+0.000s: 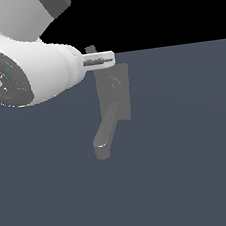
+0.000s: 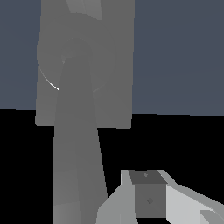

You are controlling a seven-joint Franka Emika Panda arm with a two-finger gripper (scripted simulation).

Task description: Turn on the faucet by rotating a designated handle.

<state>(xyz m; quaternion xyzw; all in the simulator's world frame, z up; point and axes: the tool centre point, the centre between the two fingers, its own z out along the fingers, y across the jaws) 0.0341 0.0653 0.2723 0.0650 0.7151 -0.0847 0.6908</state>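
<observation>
The faucet (image 1: 115,97) lies flat on the dark grey bench (image 1: 190,150), its rectangular back plate directly beneath the fingers (image 1: 99,61) in the exterior view, with the thick rounded handle (image 1: 105,136) running away from the plate. The white arm (image 1: 23,66) comes in from the exterior view's left, and the hand is seen side-on just over the plate's far edge. The handle (image 2: 76,144) is easy to pick out in the exterior view. In the wrist view it shows as a long flat grey bar reaching from a round hub (image 2: 72,54) on the plate toward the camera, with one finger (image 2: 146,199) just beside the bar's near end, apparently not touching it. Only that one finger is plain in the wrist view, and the exterior view shows the pair edge-on, so whether the fingers stand spread or closed cannot be told; nothing appears to be gripped between them. By my reading the step in hand is the approach: the fingers are being brought alongside the free end of the handle, and rotation has not begun. The next move probably calls for setting a finger firmly against the flat side of the bar near its tip, where leverage about the hub is greatest, then sweeping sideways in an arc around the hub. The risk is slipping off the thin bar's end, or pressing on the plate instead.
</observation>
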